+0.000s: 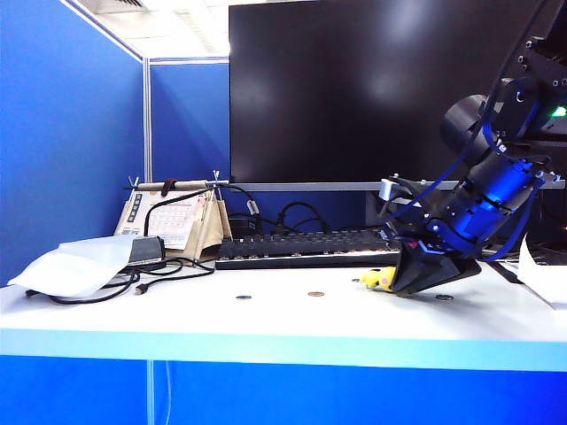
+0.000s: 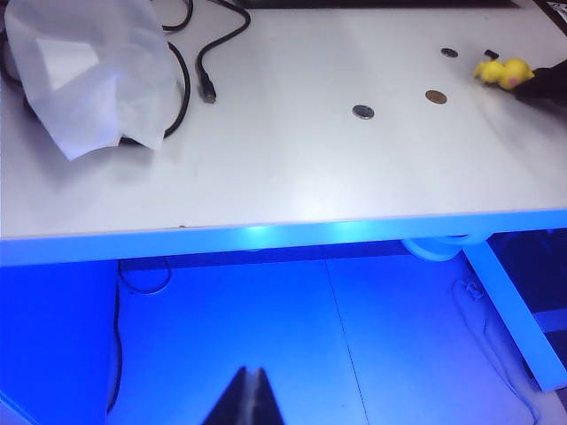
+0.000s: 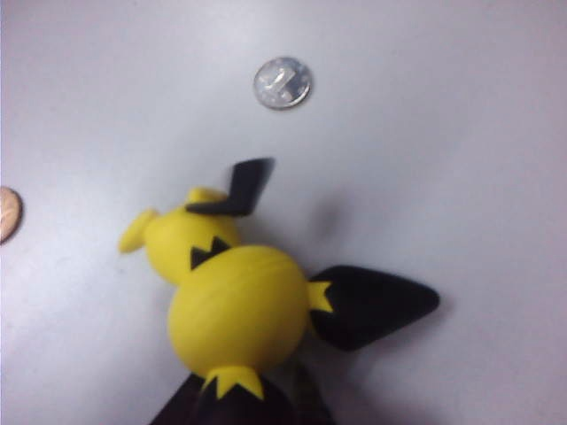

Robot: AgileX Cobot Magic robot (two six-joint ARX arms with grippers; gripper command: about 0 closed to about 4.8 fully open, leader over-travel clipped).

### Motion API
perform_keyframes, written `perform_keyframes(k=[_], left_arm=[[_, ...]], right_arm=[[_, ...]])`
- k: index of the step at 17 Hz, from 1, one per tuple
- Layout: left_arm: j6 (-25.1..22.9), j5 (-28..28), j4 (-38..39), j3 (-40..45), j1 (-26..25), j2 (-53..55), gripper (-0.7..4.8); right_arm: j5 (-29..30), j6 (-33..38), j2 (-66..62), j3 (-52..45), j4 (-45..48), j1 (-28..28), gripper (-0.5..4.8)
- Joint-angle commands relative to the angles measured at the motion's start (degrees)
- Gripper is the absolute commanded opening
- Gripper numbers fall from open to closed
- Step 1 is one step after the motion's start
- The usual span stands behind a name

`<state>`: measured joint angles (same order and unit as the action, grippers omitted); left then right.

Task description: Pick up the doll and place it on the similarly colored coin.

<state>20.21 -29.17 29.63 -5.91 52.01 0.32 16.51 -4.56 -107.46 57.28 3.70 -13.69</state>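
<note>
Where right claw (image 1: 397,282) closes, doll (image 3: 235,297) flat.

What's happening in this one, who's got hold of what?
The right gripper is down on the white desk at the yellow doll, its fingers closing around it; the doll hasn't been lifted yet. The brass coin lies bare to the doll's left in the exterior view, with grey coins around. The left gripper hangs shut off the desk's front edge, holding nothing.
</note>
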Motion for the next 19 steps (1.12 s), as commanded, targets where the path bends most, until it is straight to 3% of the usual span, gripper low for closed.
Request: perform_keyframes(k=[1, 5, 7, 10, 12, 19], left_arm=[[-0.1, -0.2, 0.3, -0.1, 0.0, 0.0, -0.04], [-0.1, -0.2, 0.3, -0.1, 0.0, 0.0, -0.04], [-0.1, -0.2, 0.3, -0.1, 0.0, 0.0, -0.04], [-0.1, -0.2, 0.3, -0.1, 0.0, 0.0, -0.04], [-0.1, -0.2, 0.3, -0.1, 0.0, 0.0, -0.04], [-0.1, -0.2, 0.3, -0.1, 0.0, 0.0, -0.04]], right_arm=[[0.2, 0.1, 0.0, 0.1, 0.0, -0.1, 1.33], [0.2, 0.3, 0.1, 0.2, 0.0, -0.1, 1.33], [0.3, 0.3, 0.3, 0.5, -0.1, -0.2, 0.74], [0.3, 0.3, 1.4, 0.5, 0.0, -0.2, 0.65], [0.3, 0.3, 3.2, 0.5, 0.4, -0.2, 0.03], [5.1, 3.5, 4.5, 0.5, 0.9, -1.3, -0.01]])
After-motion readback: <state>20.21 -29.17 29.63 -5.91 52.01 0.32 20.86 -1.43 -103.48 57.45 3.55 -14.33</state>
